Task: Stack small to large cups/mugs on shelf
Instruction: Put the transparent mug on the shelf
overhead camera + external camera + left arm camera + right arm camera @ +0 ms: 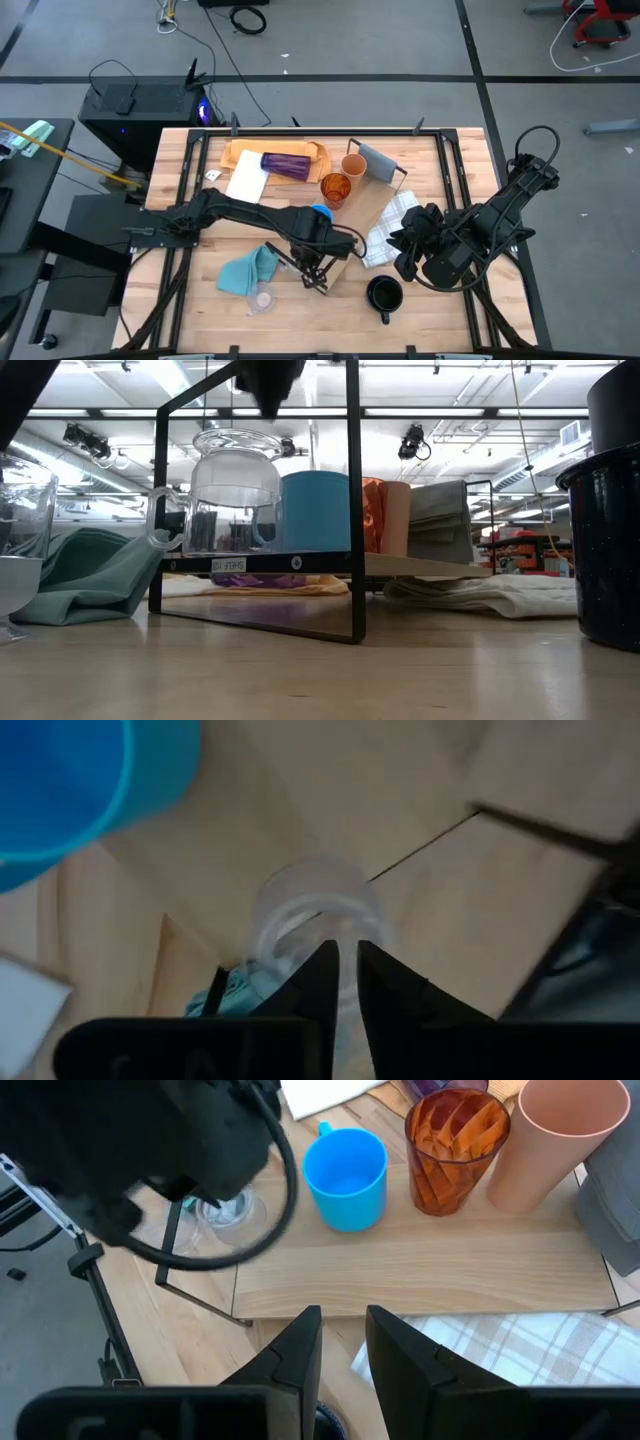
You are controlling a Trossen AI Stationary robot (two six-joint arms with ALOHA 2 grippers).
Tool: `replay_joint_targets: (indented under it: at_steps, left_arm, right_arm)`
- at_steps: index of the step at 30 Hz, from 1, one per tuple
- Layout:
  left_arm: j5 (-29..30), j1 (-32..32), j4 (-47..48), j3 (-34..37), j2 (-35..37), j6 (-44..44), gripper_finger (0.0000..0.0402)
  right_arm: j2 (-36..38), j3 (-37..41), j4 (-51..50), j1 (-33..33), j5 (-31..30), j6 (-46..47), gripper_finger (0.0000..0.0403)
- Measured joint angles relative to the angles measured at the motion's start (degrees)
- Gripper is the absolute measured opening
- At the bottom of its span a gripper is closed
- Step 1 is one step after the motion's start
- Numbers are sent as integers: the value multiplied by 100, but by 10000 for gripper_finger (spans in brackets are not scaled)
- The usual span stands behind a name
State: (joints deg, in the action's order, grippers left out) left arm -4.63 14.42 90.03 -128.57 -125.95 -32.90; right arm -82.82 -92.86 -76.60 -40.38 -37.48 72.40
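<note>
From above, the long light-wood shelf board with thin black end frames (352, 222) lay slantwise across the middle of the wooden table (440, 310). Along it stood a tan plastic cup (354, 165), an amber translucent cup (335, 189) and a light blue mug (321, 212). The left gripper (312, 268) hung over the near end of the shelf, just beyond the blue mug. A purple tumbler (286, 163) lay on its side on a tan paper sheet (240, 155). A clear cup (262, 298) stood beside a crumpled teal cloth (246, 270). The right gripper (404, 243) waited over a white checked cloth (388, 225), with a dark enamel mug (384, 295) just beside it on the table.

At table height, a clear glass mug (232, 500) stood on the shelf inside the black end frame, next to the blue mug, then the amber and tan cups. The dark tip of the left gripper showed just above the clear mug; whether they touched could not be told.

The left wrist camera showed its two fingers (318, 982) drawn nearly together with only a thin slit between them, directly above the rim of the clear mug (315, 910); nothing could be seen held between them. The blue mug (70, 780) was close by.

The right wrist camera showed its fingers (300, 1345) a narrow gap apart, holding nothing, short of the shelf edge, with the blue, amber and tan cups lined up on the board beyond.
</note>
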Motion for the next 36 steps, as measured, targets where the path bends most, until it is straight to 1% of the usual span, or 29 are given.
replay_joint_targets:
  at_steps: [3, 6, 10, 13, 17, 19, 22, 26, 30, 36]
  left_arm:
    - [186, 2, 3, 380, -12, -164, 24]
    - [337, 37, -66, 523, -19, -203, 7]
    - [338, 70, -251, 524, -19, -197, 17]
    - [358, 70, -123, 524, -19, -190, 23]
    - [642, 32, 3, 524, -19, -110, 7]
    - [780, -1, -1, 524, -19, -113, 7]
    - [799, -62, -1, 524, -19, -160, 12]
    - [806, -114, -1, 524, -18, -225, 6]
    - [803, -165, -1, 524, -17, -199, 10]
    - [784, -220, -1, 524, -17, -198, 6]
  right_arm:
    - [-1, 0, 0, 0, 0, 0, 89]
    - [1, 0, 0, 0, 1, 0, 89]
    - [1, 0, 0, 0, 1, 4, 89]
    - [1, 0, 2, 0, 1, 7, 89]
    - [1, 0, 4, 0, 1, 7, 89]
    - [1, 0, 4, 0, 1, 7, 89]
    - [1, 0, 4, 0, 1, 9, 89]
    - [1, 0, 4, -2, 1, 79, 89]
    - [1, 0, 4, -30, 1, 94, 89]
    - [1, 0, 2, -83, 1, 116, 89]
